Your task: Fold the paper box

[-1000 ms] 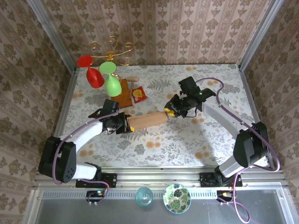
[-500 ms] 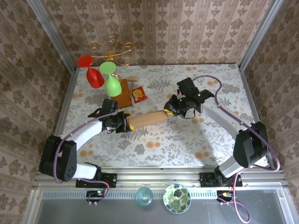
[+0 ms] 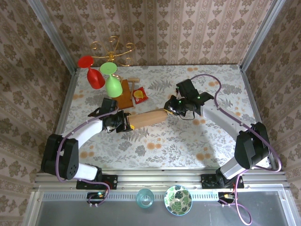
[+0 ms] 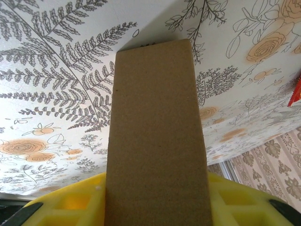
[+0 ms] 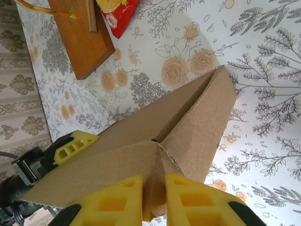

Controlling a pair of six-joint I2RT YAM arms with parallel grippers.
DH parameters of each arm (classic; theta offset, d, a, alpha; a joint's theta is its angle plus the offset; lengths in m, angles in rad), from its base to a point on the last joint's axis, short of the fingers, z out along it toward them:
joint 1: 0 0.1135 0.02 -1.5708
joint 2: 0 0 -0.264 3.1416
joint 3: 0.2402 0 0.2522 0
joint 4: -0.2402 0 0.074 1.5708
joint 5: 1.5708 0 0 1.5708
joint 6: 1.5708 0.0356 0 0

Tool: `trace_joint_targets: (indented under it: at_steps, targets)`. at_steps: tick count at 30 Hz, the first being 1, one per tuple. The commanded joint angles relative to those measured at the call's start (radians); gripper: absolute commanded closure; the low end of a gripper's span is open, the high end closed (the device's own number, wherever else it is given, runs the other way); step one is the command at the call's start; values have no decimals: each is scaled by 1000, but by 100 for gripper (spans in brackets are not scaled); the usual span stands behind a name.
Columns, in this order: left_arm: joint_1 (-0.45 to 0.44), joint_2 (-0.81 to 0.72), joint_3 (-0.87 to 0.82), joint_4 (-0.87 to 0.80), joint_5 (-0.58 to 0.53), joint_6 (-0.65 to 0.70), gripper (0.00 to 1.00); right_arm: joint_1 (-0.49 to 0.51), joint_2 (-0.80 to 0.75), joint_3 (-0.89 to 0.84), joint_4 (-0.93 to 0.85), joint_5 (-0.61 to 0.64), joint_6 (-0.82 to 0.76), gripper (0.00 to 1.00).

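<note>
Cardboard paper box (image 5: pixel 188 117) | matte, creased, wedge-shaped | right pincer (image 5: pixel 154 182) clamps edge

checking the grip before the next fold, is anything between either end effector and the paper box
Nothing visible. The left end effector and the right end effector each clamp one end of the paper box. The wooden stand and red snack packet sit farther back.
</note>
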Motion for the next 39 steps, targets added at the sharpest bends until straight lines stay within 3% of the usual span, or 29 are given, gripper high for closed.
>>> trace_joint_targets:
  at_steps: [1,8,15,22,28,39]
  targets:
    - [31,89,-77,-91,-143,-185,95,21,87,-23,-112,64,-51,83]
    - [54,89,-119,3,-128,-183,81,28,123,5,-118,83,-65,83]
    - [72,79,-138,87,-116,-151,74,28,153,43,-136,80,-43,84]
    - [78,76,-124,77,-105,-141,81,28,192,121,-180,62,-22,82]
    - [78,89,-99,48,-96,-144,94,27,194,135,-183,63,-21,81]
    - [77,75,-104,72,-51,-161,98,17,182,114,-155,38,-31,78]
